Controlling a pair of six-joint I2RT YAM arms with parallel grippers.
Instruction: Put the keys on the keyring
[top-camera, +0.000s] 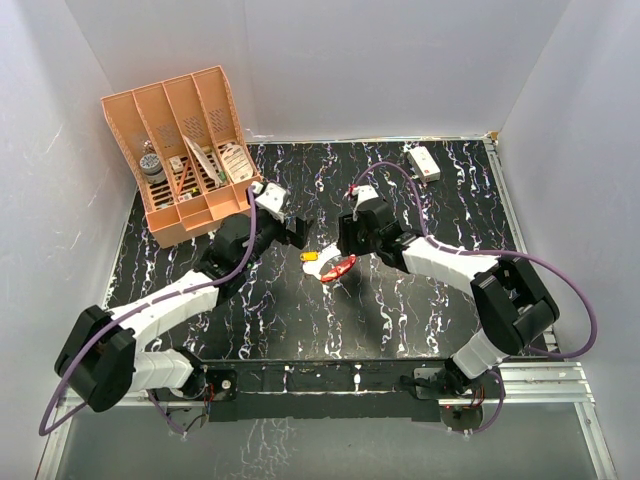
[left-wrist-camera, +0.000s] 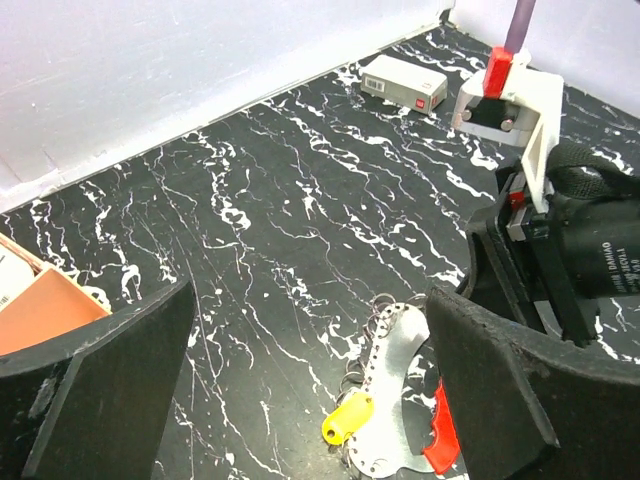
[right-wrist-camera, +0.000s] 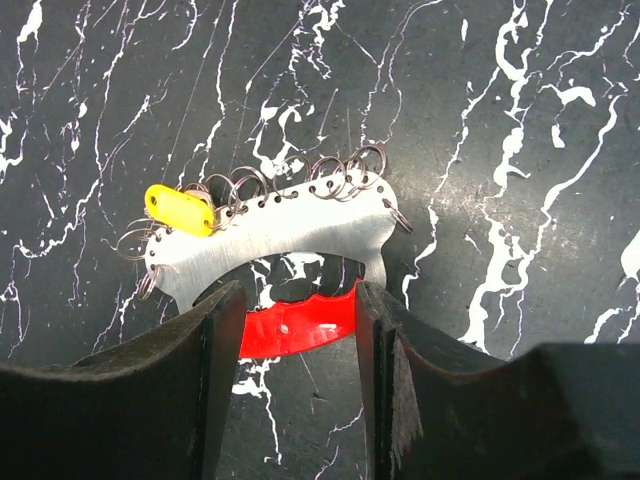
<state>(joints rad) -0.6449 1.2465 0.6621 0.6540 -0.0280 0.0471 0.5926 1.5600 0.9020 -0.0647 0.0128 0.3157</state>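
Left gripper (left-wrist-camera: 305, 370) gapes wide, empty. Right gripper (right-wrist-camera: 297, 295) straddles the thin red curved handle of the flat silvery metal keyring (right-wrist-camera: 290, 225), can't tell if gripped. I'd hold it steady

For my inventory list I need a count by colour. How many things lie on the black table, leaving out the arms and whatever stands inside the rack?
Orange: 1, the rack
White: 1, the box
Silver: 1, the silvery plate with small rings along its edge
Yellow: 1, the yellow tag
Red: 0, the red band is the plate's handle
Total: 4
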